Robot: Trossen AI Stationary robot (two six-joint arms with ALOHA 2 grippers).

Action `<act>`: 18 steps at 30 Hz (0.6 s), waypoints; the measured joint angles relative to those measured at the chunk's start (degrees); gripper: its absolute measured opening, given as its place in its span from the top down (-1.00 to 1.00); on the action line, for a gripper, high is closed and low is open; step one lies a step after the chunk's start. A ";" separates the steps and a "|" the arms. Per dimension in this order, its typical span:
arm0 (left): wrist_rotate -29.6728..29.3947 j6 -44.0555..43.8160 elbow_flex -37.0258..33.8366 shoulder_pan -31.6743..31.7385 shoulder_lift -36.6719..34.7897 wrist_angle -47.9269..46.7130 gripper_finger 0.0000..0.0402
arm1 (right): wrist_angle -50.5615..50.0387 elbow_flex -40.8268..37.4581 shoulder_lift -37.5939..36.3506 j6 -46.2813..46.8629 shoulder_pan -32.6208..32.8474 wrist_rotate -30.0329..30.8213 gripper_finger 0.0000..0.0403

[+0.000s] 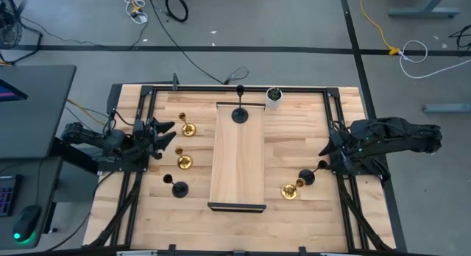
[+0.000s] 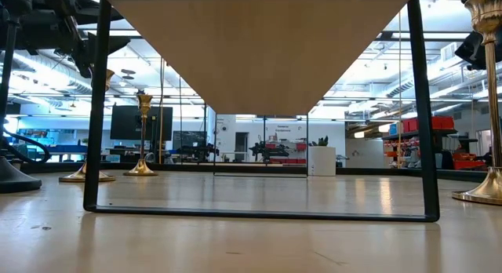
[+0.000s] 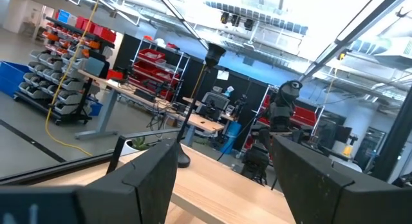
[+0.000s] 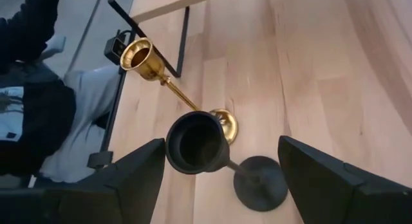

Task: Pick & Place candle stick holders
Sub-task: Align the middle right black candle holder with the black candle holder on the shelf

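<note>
Your right tool (image 4: 219,179) hangs released, its fingers flanking the black holder (image 4: 196,143) beside a brass holder (image 4: 143,58); your left tool (image 1: 163,134) waits released at the counter's (image 1: 309,212) left edge.

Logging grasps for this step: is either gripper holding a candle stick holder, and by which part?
Neither. The right gripper is open around a black holder; the left gripper is open, empty.
</note>
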 joint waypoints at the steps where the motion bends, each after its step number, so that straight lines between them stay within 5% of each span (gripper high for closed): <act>1: -0.01 0.00 0.00 0.01 0.00 0.00 -0.26 | -0.02 0.00 0.00 0.50 0.00 0.03 -0.47; 6: 0.00 0.00 0.00 0.01 0.01 0.00 -0.26 | 0.60 -0.78 -0.02 1.54 0.00 0.94 -0.47; 18: -0.13 0.00 0.00 -0.01 0.01 0.00 -0.26 | 4.97 -10.37 0.00 5.09 -0.02 -7.96 -0.47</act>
